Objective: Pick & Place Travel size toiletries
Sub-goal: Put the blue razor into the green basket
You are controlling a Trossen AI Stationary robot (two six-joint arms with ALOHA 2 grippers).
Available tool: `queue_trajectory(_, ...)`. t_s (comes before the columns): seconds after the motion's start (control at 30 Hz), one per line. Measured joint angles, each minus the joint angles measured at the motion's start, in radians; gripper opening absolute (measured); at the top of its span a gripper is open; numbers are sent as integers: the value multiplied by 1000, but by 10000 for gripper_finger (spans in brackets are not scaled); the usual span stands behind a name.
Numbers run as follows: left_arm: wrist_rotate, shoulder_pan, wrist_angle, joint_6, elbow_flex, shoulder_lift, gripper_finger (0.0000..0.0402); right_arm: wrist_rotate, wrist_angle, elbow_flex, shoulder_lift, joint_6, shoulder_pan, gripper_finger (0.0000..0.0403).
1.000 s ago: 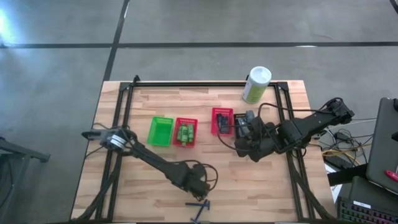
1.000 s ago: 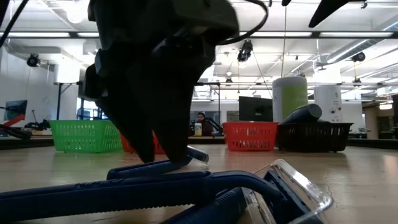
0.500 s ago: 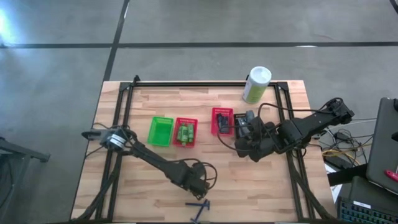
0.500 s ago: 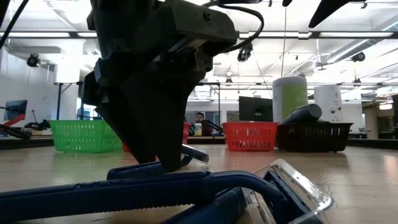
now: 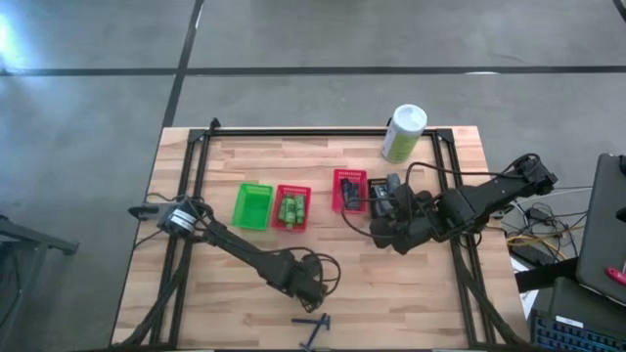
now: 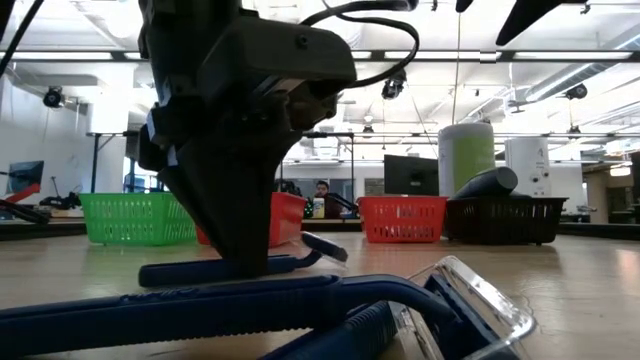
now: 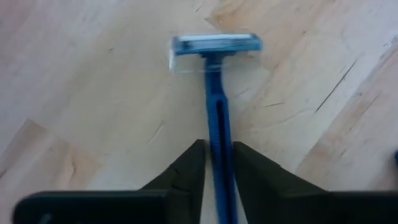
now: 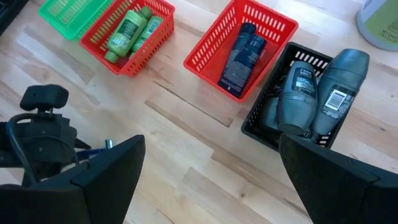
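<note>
Near razors (loose) — left gripper holds razor.

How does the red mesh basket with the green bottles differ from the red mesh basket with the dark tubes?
The red mesh basket with green bottles holds small bright green bottles, while the red mesh basket with dark tubes holds flat dark blue tubes. The first stands right beside the green mesh basket; the second stands against the black mesh basket of grey rounded containers. Both are red, rectangular and open-topped.
</note>
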Motion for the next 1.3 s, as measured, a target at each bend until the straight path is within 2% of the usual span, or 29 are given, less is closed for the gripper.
queue_trajectory(0.23, -42, 1, -43, 19, -6, -32, 32, 1, 0, -3, 0, -1, 0, 368)
queue_trajectory(0.6, -130, 6, -250, 7, -11, -213, 36, 3, -2, -6, 0, -1, 0, 368)
queue_trajectory(0.77, -205, 48, -366, -26, -37, -325, 36, 3, -7, -6, 0, -1, 0, 368)
queue_trajectory(0.97, -213, 138, -313, -66, -254, -552, 36, 12, -9, -6, 0, -1, 0, 368)
queue_trajectory(1.13, -168, 240, -188, -110, -481, -768, 37, 27, -11, -6, 0, 2, 0, 368)
queue_trajectory(1.3, -143, 359, -132, -120, -639, -917, 37, 30, -11, -6, 0, 12, 0, 368)
